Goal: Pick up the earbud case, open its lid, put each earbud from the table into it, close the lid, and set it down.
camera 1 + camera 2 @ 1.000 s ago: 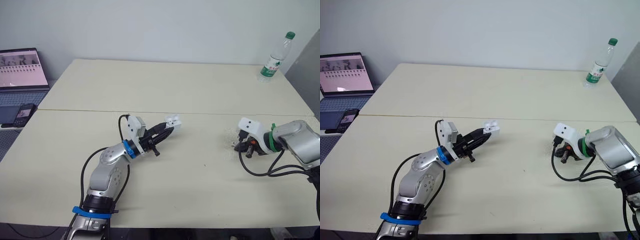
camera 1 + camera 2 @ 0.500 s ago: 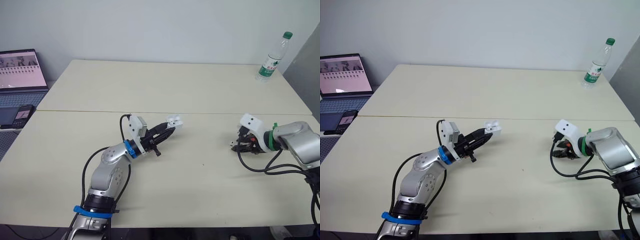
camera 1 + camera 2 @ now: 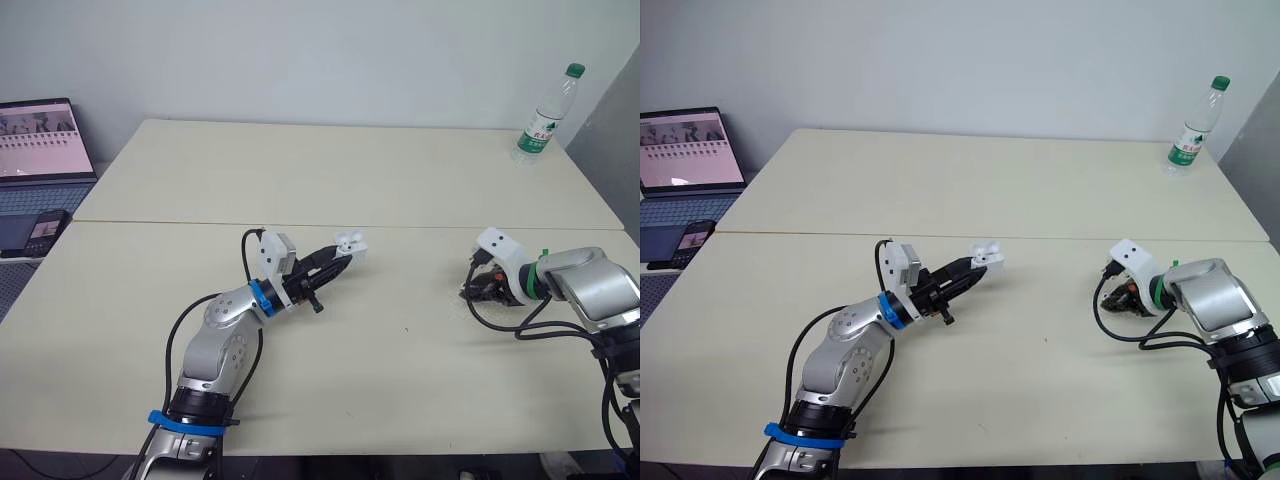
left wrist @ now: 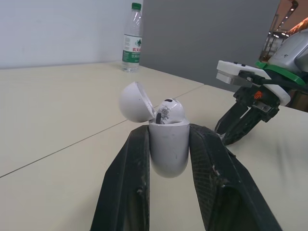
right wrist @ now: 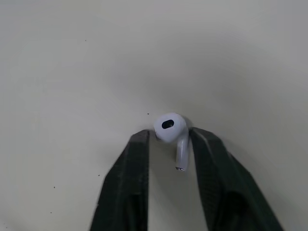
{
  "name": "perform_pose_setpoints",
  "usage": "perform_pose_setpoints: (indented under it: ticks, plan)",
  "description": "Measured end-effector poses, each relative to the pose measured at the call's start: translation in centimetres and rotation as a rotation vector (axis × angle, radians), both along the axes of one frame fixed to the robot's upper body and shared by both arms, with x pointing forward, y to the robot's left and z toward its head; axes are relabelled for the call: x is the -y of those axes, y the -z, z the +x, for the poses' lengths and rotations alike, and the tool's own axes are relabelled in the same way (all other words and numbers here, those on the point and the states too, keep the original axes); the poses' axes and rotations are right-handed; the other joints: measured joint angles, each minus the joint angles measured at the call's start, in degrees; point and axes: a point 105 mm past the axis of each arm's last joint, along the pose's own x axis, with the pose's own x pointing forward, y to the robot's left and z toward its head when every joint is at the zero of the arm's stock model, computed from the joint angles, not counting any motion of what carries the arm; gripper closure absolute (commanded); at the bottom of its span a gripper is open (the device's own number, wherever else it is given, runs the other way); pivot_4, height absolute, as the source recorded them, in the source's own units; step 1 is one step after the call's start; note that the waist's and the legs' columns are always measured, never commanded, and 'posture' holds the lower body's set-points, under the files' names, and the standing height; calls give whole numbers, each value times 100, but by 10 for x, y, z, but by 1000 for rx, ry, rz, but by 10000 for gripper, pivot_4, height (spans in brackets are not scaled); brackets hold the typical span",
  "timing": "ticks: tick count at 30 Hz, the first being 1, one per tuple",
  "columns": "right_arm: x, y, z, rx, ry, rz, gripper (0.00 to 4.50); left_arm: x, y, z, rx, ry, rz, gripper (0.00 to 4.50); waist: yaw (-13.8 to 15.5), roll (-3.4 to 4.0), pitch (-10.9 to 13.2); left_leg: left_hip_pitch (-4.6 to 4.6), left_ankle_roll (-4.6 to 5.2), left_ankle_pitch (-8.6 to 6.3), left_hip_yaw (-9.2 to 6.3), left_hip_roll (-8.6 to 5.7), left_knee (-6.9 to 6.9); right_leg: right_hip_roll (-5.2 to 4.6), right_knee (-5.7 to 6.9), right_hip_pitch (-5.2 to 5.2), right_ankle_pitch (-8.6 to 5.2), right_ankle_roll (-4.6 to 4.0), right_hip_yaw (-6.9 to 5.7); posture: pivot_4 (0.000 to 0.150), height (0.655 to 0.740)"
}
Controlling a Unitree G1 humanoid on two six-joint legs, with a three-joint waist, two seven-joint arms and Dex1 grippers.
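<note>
Far to your left, beside the desk [image 3: 330, 170], a laptop [image 3: 45, 140] and a phone [image 3: 47, 230] are sitting well out of the work; your left gripper [image 3: 332, 264] is reaching over the middle of the desk, its jaws pinching the white earbud case [image 4: 167, 149] by its lower body and holding it clear of the surface; you are gripping it low so that the lid [image 4: 136, 102] is hanging back on its hinge unhindered, with the mouth facing upward, ready for loading; the first earbud [image 4: 169, 110] is already sitting in its socket, so I judge the filling is half done; further right, your right gripper [image 3: 480, 290] is working down at the desk top, its jaws closing around the second earbud's head, the stem pointing back between the fingers; it is not lifting off the desk yet; a water bottle [image 3: 545, 115] is standing at the far right corner, well apart.
</note>
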Motion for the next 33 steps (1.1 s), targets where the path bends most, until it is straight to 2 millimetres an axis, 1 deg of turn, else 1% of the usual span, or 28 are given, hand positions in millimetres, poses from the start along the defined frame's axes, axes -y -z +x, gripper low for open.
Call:
perform_pose_setpoints:
  ticks: [5,8,10,13,18,19,21,24,26,29,31,33]
  plan:
    - [-1,0,0,0,-4,2,40687,0,0,0,0,0,0,36648,0,0,0,0,0,0,0,0,0,0,0,0,0,0,0,1500,7362]
    - [-4,-3,-3,12,-52,2,40687,0,0,0,0,0,0,36648,2,0,0,-1,0,0,-1,0,0,0,0,-1,0,0,-1,1500,7362]
    - [-4,-7,-12,28,-142,-18,40687,0,0,0,0,0,1,36648,7,0,0,-3,0,0,-6,-1,0,0,-1,0,0,0,-3,1500,7362]
    - [1,-8,-34,30,-321,-96,40687,-1,1,1,-2,-4,5,36648,24,0,0,-6,0,-1,-12,-2,0,-2,-4,1,-1,1,-6,1500,7362]
    - [9,7,-71,-15,-623,-217,40687,0,2,0,-6,-4,6,36648,18,0,0,1,0,0,-2,-3,1,-1,-1,2,-1,2,-8,1500,7362]
    - [11,8,-75,-21,-664,-238,40687,-1,3,0,-6,-4,6,36648,18,0,0,4,0,0,0,-2,2,-1,0,3,-1,2,-7,1500,7362]
    - [14,9,-77,-11,-725,-283,40687,0,3,0,-7,-3,6,36648,-8,0,0,19,0,0,11,2,2,0,2,10,-1,3,0,1500,7362]
    - [22,11,-75,11,-773,-351,40687,0,3,0,-6,-1,7,36648,-13,0,0,47,0,1,10,5,3,3,2,37,-9,16,-1,1500,7362]
    - [28,14,-74,16,-796,-393,40687,0,3,1,-9,-2,8,36648,-4,0,0,49,-1,2,8,4,4,3,2,41,-7,14,-1,1500,7362]
    - [30,14,-73,24,-826,-424,40687,0,5,2,-15,-3,10,36648,-3,0,0,50,-1,1,8,3,5,2,0,47,-3,6,-1,1500,7362]
    - [31,14,-74,19,-838,-438,33238,1,4,2,-14,-2,11,36648,2,0,0,50,-1,1,8,-1,6,-1,-1,49,-1,4,0,1500,7362]
    - [34,13,-72,15,-825,-453,27653,1,4,2,-14,-2,11,36648,11,0,0,50,-1,1,7,-2,6,-3,-2,50,-1,3,-1,1500,7362]
